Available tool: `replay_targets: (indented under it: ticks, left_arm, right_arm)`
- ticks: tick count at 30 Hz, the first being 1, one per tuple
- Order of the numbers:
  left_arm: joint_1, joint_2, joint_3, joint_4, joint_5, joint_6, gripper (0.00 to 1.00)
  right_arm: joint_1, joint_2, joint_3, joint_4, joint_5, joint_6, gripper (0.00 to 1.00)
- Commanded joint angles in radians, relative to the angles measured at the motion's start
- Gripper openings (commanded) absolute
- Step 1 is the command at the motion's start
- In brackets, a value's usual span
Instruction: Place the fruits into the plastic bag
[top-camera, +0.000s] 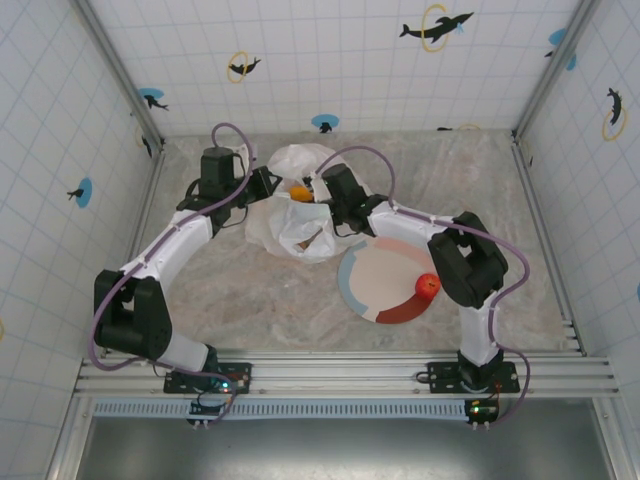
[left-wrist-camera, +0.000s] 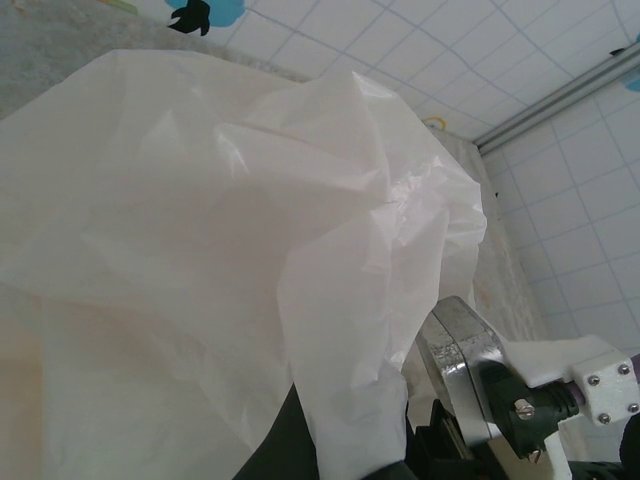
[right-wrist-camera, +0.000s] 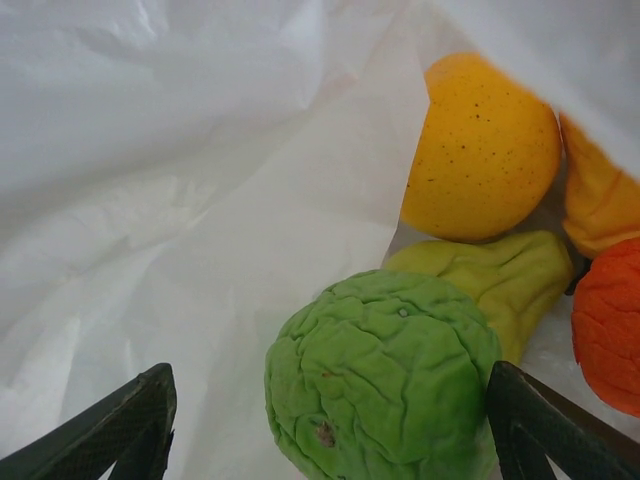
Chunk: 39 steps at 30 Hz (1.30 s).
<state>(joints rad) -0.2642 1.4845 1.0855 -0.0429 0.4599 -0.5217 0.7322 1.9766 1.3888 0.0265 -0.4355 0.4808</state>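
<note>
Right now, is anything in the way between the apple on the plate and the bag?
Nothing loose lies between the apple and the bag, just bare plate. The right arm reaches into the bag just beside that path.

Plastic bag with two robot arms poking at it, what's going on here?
The left pincer is shut on the edge of the plastic bag, holding it up. The right pincer reaches inside the bag, open, with a wrinkled green fruit between its fingers, beside a yellow-orange fruit and a pear. One red apple sits on the plate outside.
</note>
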Motion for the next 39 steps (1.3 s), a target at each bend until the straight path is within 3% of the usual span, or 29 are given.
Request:
replay_targets:
  ticks: [1,8,16,24,31,39]
  left_arm:
    - [-0.005,-0.027,-0.010,0.011,-0.009,0.010,0.00]
    - [0.012,-0.079,-0.033,0.058,0.003,0.003,0.00]
    - [0.020,-0.097,-0.058,0.135,0.102,-0.060,0.00]
    - [0.028,-0.122,-0.071,0.159,0.088,-0.065,0.00]
    - [0.045,-0.136,-0.084,0.179,0.083,-0.081,0.00]
    - [0.057,-0.135,-0.084,0.164,0.048,-0.086,0.00]
  right_arm:
    - [-0.013,-0.010,0.034,0.021,-0.022,0.001,0.83]
    - [-0.021,-0.021,0.002,0.043,-0.023,0.017,0.73]
    - [-0.004,0.037,0.031,0.043,-0.038,0.047,0.65]
    - [0.009,0.063,0.088,0.021,-0.049,0.042,0.66]
    - [-0.006,0.010,0.083,-0.032,0.002,0.000,0.76]
    - [-0.040,-0.084,0.011,-0.035,0.011,-0.020,0.79]
